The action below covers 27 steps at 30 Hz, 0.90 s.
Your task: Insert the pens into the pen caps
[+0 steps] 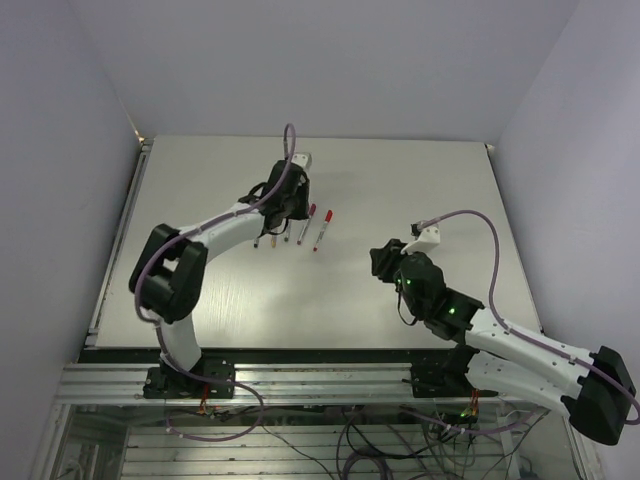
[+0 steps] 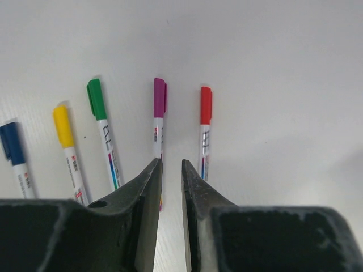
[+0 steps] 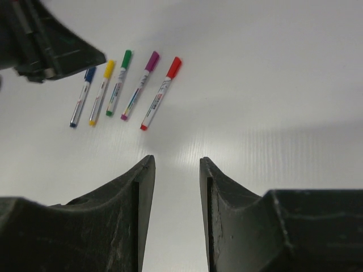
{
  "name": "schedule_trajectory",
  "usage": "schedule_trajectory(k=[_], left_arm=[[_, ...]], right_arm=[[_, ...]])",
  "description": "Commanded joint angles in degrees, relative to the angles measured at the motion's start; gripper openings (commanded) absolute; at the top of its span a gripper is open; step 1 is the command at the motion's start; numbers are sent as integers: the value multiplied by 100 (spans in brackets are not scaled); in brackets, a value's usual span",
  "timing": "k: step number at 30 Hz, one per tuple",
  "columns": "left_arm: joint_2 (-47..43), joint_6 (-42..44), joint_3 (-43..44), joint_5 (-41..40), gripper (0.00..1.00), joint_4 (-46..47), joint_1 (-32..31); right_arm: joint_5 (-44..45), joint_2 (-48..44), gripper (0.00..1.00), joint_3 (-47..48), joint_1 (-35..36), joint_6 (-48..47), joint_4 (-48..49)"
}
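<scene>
The right gripper (image 3: 176, 161) hangs over the table (image 3: 272, 113), its jaws parted by a moderate gap with nothing between them. Beyond it, well apart, the five pens (image 3: 139, 86) lie side by side in a slightly fanned row. All of them wear their pen caps (image 3: 152, 59), running blue, yellow, green, magenta, red. The left gripper (image 2: 172, 162) hovers above this row, jaws only a narrow slit apart and empty. In its own wrist view the slit falls between the magenta pen (image 2: 158, 133) and the red pen (image 2: 204, 141)
</scene>
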Motion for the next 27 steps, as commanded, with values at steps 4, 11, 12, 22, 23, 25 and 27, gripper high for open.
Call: schedule_trajectory(k=[4,11,12,22,23,25,27], left_arm=[[-1304,-85,-1092,-94,31,409,43],[-2997,-251,-2281,-777,30,351,60],[-3221,-313,-2407,-822,30,265,61],[-6105,-825,-3728,-1441,30,-764,60],[-6287,-863,-3771,-1485,30,-898,61],[-6581,-921,-3823,-1548,30,-1132,61],[-6775,-955,-3866,-1551,30,-1298,67]], right_arm=[[-54,-392,37,3,-960,-203,-85],[-2011,-275,35,-116,-3406,55,-171],[-2222,-152,32,-104,-3674,104,-196],[-3402,223,37,-33,-4962,0,-452],[-3357,83,45,-54,-4962,-72,-477],[-3172,-152,66,-69,-4962,-157,-609],[-2987,-294,88,-54,-4962,-187,-804]])
